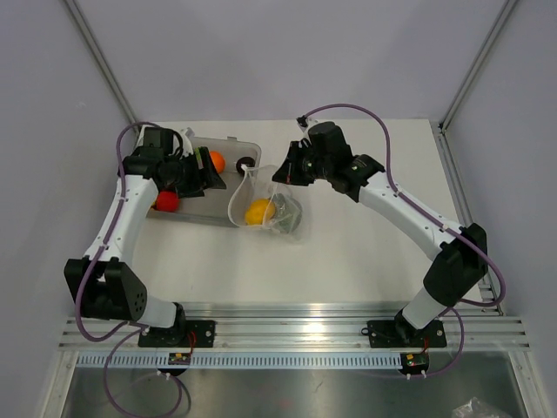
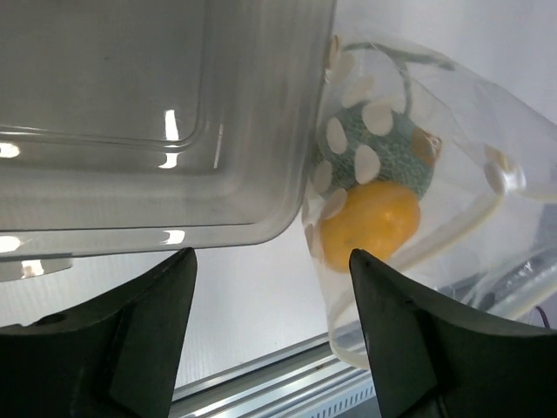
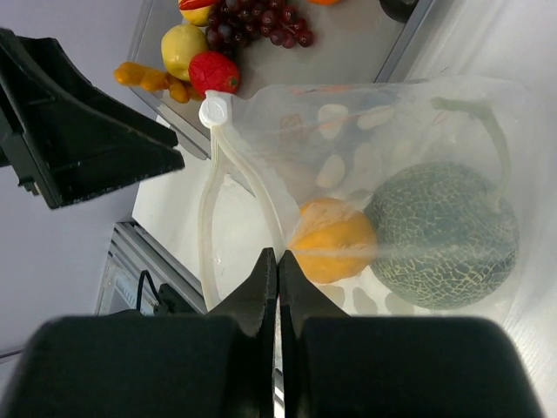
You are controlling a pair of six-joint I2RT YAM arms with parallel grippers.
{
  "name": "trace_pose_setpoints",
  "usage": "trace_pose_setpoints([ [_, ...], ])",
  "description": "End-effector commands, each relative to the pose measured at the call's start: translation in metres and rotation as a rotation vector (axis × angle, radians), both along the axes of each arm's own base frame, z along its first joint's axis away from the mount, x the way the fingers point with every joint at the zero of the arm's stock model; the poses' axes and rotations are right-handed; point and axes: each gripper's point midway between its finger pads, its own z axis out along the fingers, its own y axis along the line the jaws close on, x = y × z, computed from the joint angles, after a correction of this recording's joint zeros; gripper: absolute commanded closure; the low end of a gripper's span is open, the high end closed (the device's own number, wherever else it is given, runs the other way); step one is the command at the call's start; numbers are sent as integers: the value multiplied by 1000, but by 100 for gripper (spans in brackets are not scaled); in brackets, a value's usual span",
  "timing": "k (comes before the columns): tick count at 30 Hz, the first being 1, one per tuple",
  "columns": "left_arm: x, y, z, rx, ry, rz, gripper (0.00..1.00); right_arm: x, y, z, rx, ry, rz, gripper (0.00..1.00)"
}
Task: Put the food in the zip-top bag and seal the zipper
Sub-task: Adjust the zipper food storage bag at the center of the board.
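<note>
done so far: two pieces lie inside the zip-top bag (image 3: 383, 131), an orange-yellow fruit (image 3: 335, 248) and a green netted melon (image 3: 439, 235), touching each other.
bag position: on the table just beside the right end of the tray (image 2: 130, 104), with its mouth turned toward the tray.
my right gripper (image 3: 277, 261): fingers pressed together, pinching the bag's mouth edge and lifting that lip.
my left gripper (image 2: 270, 261): spread wide with nothing between the fingers, hanging over the tray's corner nearest the bag.
zipper (image 3: 216, 174): its two lips stand apart in a loop, so it is not sealed.
left to do: the grapes (image 3: 265, 22), yellow piece (image 3: 183, 48), red piece (image 3: 213, 72) and carrot (image 3: 157, 80) lie in the tray. the orange (image 1: 216, 161) and dark ball (image 1: 244, 162) are at its far end. all of these go in first, then the seal.
progress: early, i judge, since most of the food is outside the bag.
in the way: the tray wall stands between the food and the bag's mouth.
mouth: floppy, and held up on one lip only.
room: the melon fills much of the bag, so space may get tight.
arms: my two wrists work near each other here.
</note>
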Motion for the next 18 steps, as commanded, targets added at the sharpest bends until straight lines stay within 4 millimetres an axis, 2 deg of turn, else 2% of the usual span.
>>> trace_pose_setpoints([
  [1, -12, -27, 24, -48, -118, -133, 23, 2, 4, 24, 19, -68, 12, 100],
  [6, -41, -33, 4, -36, -65, -171, 23, 3, 3, 27, 14, -74, 3, 100],
  [11, -61, -51, 7, -111, -82, -212, 25, 4, 1, 25, 1, -69, -3, 100],
  [12, -66, -60, 6, -115, -77, -239, 25, 3, 2, 25, 3, -67, -1, 100],
  [15, -66, -68, -7, -108, -36, -223, 34, 4, 2, 24, 7, -62, -3, 100],
  [16, -61, -72, -8, -124, -36, -210, 44, 4, 3, 24, 8, -63, -1, 100],
  [18, -57, -82, -9, -159, -23, -219, 55, 6, 3, 27, 10, -69, -3, 100],
])
